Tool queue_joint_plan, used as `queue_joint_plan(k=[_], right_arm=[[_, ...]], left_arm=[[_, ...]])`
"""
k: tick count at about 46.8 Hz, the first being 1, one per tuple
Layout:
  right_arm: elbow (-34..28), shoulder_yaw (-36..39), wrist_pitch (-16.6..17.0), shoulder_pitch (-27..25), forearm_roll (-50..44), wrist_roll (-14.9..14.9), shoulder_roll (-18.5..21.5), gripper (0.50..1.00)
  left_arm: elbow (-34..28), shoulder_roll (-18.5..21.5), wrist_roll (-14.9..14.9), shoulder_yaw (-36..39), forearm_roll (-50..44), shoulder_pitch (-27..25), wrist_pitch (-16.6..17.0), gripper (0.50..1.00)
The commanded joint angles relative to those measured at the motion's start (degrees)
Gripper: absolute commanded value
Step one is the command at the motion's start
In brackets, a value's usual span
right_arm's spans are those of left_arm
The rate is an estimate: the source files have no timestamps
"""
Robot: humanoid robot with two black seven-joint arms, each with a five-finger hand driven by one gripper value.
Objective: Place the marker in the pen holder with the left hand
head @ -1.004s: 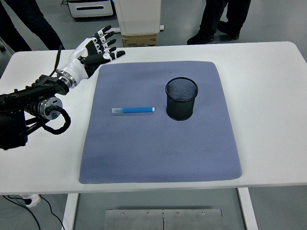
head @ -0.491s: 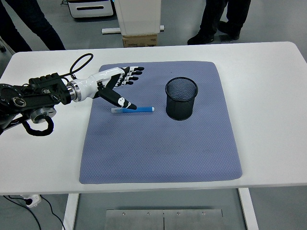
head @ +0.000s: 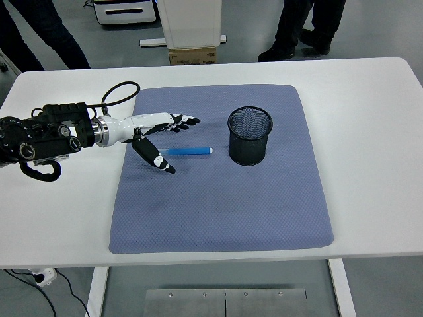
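1. Head view looks down on a white tabletop with a blue-grey mat spread across its middle.
2. Left hand reaching in from the left edge over the mat's upper left part; fingers stretched out flat toward the right, thumb splayed down and toward the near edge; spread wide, holding nothing.
3. Marker lying flat on the mat, lengthwise left to right; blue barrel, paler tip at its right end; left end hidden behind the thumb; sits between the outstretched fingers and the thumb, just beside the palm; cannot tell whether touched.
4. Holder, black mesh, upright on the mat right of the marker's tip; near it but apart; mouth open upward.
5. Black forearm with a looped cable over the tabletop's left side.
6. Right hand out of sight.
7. Beyond the far edge: legs of a person at top right; more dark legs at top left; a cardboard box on the floor under a white stand.
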Motion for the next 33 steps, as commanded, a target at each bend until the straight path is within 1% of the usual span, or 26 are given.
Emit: queue_joint_plan(k=[1, 4, 5, 6, 7, 14, 20, 33], right_arm=[[0.0, 0.0, 0.0, 0.0, 0.0, -0.04, 0.0, 1.0], [0.0, 0.0, 0.0, 0.0, 0.0, -0.04, 0.0, 1.0], [0.0, 0.0, 0.0, 0.0, 0.0, -0.04, 0.0, 1.0], [0.0, 0.0, 0.0, 0.0, 0.0, -0.04, 0.0, 1.0], [0.0, 0.0, 0.0, 0.0, 0.0, -0.04, 0.0, 1.0], [0.0, 0.0, 0.0, 0.0, 0.0, -0.04, 0.0, 1.0], [0.0, 0.0, 0.0, 0.0, 0.0, 0.05, 0.0, 1.0], [0.0, 0.0, 0.0, 0.0, 0.0, -0.04, 0.0, 1.0]], left_arm=[[1.23, -1.1, 0.0, 0.06, 0.05, 0.14, 0.0, 1.0], [3.16, -2.86, 0.0, 0.06, 0.05, 0.58, 0.0, 1.0], [3.17, -2.87, 0.0, 0.06, 0.05, 0.58, 0.0, 1.0], [5.26, -4.08, 0.0, 0.06, 0.05, 1.01, 0.08, 1.0], [5.98, -4.62, 0.0, 0.06, -0.04, 1.28, 0.08, 1.0], [8.44, -6.91, 0.0, 0.06, -0.13, 2.16, 0.17, 1.0], [9.67, -7.79, 0.0, 0.06, 0.05, 2.6, 0.88, 1.0], [9.76, -7.79, 0.0, 1.37, 1.45, 2.77, 1.14, 1.0]])
